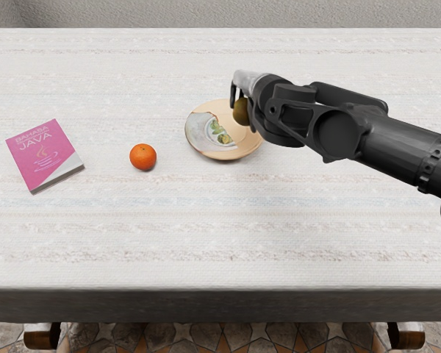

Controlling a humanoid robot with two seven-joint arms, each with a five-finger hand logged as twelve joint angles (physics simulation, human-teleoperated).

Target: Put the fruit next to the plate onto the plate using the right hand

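Note:
A tan plate [206, 151] with a green pattern in its middle lies on the table, right of centre. My right hand [244, 99] reaches in from the right and hovers over the plate's right side. Its fingers are curled around a small olive-green fruit [240, 111], held just above the plate. An orange [142, 157] rests on the table to the left of the plate, a short gap away. The arm covers the plate's right rim. No left arm shows.
A pink book [42, 154] lies flat near the table's left edge. The light table [220, 243] stretches wide toward the front edge below the plate.

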